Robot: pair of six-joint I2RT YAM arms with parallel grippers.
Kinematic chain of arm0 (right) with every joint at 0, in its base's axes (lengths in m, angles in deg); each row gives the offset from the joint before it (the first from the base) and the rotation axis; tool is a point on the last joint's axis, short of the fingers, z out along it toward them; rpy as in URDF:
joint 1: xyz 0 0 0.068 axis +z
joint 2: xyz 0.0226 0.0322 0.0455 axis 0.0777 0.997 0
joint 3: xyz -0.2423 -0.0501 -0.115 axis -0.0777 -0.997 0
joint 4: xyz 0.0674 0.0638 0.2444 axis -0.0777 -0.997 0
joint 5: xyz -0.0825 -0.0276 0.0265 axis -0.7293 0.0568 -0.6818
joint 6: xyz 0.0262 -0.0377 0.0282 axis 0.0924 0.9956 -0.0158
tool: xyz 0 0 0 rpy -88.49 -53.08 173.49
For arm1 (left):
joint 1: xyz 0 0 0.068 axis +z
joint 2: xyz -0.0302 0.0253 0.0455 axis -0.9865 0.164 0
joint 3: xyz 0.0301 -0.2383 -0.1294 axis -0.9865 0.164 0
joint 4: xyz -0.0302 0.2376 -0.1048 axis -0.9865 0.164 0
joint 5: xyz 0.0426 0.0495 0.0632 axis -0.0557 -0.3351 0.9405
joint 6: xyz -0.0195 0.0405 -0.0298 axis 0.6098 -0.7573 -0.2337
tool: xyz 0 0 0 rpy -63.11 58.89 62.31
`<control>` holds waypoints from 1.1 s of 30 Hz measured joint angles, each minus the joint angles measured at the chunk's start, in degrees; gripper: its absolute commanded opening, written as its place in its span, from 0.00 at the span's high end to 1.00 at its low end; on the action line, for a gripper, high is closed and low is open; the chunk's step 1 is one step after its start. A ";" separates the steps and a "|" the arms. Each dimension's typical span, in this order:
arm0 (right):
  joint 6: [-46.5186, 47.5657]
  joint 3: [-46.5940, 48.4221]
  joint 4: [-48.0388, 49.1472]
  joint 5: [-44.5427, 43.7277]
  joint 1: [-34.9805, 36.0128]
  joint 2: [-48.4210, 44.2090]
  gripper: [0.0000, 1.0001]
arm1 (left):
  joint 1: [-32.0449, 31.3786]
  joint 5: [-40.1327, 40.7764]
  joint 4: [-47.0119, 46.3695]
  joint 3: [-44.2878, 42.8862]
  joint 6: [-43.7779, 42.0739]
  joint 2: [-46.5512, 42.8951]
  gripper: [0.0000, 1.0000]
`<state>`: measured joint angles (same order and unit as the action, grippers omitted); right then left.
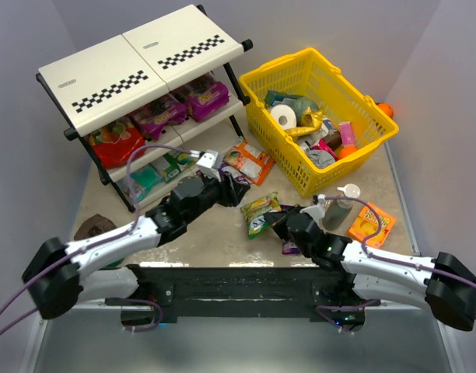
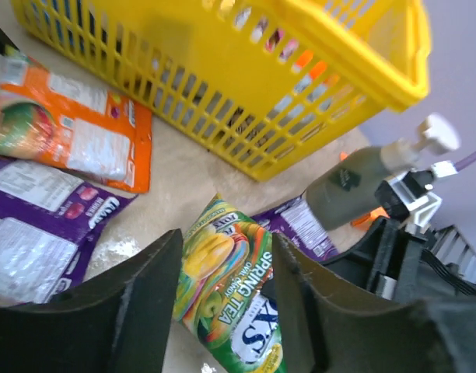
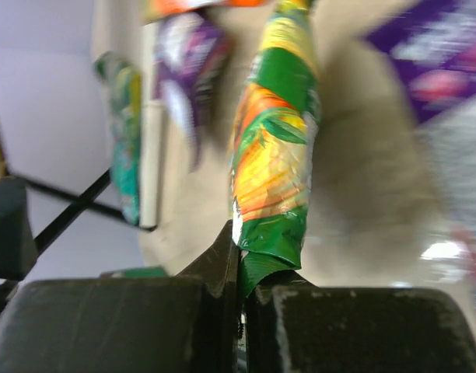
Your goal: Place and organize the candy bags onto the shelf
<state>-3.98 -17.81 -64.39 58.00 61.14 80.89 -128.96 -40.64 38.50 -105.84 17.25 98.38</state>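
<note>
My right gripper point(image 1: 278, 223) point(image 3: 242, 268) is shut on the bottom edge of a green candy bag point(image 1: 259, 211) point(image 3: 273, 155), which stretches away from it over the table. My left gripper point(image 1: 230, 191) point(image 2: 226, 237) stands open to the left of that bag, facing it, and the green bag point(image 2: 222, 272) shows in the gap between its fingers with nothing gripped. An orange bag point(image 1: 250, 162) point(image 2: 67, 132) and a purple bag point(image 2: 36, 233) lie flat by the left gripper. The shelf point(image 1: 145, 62) at the back left holds a red bag point(image 1: 113, 141), purple bags point(image 1: 157, 115) and a teal bag point(image 1: 145, 180).
A yellow mesh basket point(image 1: 362, 105) point(image 2: 362, 47) full of items stands at the back right. A grey bottle with a white cap point(image 1: 337, 210) point(image 2: 355, 183) and a small orange box point(image 1: 372, 224) sit beside my right arm. Another purple bag point(image 1: 290, 246) lies under the right gripper.
</note>
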 measured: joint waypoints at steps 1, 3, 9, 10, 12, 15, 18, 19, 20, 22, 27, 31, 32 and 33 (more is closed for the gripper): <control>1.70 1.75 -0.15 0.42 0.00 -0.07 1.00 | 0.00 0.98 1.60 -0.02 -0.02 -3.58 0.40; 4.57 5.05 -0.13 1.03 0.00 0.13 1.00 | 0.00 3.13 5.57 -0.02 0.04 -9.97 0.35; 11.34 15.26 3.15 4.44 0.00 7.19 1.00 | 0.00 8.52 20.63 -0.02 0.59 -23.30 0.13; 12.24 16.96 3.87 5.14 0.00 9.03 1.00 | 0.00 9.57 23.19 -0.02 0.94 -25.40 0.06; 14.34 20.41 5.42 6.56 -0.02 13.14 1.00 | 0.00 11.65 28.83 -0.02 1.16 -29.79 0.00; 18.01 26.34 7.28 8.17 -0.22 20.00 1.00 | 0.00 15.45 36.85 -0.04 1.55 -37.38 0.00; 22.01 33.53 8.50 9.51 -0.85 27.63 1.00 | 0.00 18.43 43.15 -0.55 1.88 -44.44 0.00; 23.28 36.20 8.83 9.90 -1.33 30.47 1.00 | 0.00 18.91 44.59 -0.94 2.12 -46.01 0.00; 24.39 38.64 9.16 10.62 -1.88 32.96 1.00 | 0.00 19.39 45.88 -1.27 2.32 -47.78 0.01; 26.25 43.15 10.54 12.74 -3.74 38.01 1.00 | 0.00 20.06 47.89 -1.51 2.45 -51.36 0.00; 29.68 52.41 12.66 18.62 -9.81 49.29 1.00 | 0.00 20.55 51.08 -1.51 2.34 -55.87 0.00; 33.07 58.64 13.31 22.88 -13.64 56.98 1.00 | 0.00 20.59 51.87 -1.51 1.95 -57.05 0.00; 34.01 60.00 13.40 23.54 -14.29 58.51 1.00 | 0.00 20.59 51.95 -1.51 1.86 -57.11 0.00; 35.15 61.40 13.66 24.24 -14.91 60.15 1.00 | 0.00 20.61 51.98 -1.49 1.53 -57.11 0.00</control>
<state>31.17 43.58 -50.73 82.23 46.23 141.04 -128.96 -20.03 90.47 -107.33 18.78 41.27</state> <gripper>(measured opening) 0.011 0.994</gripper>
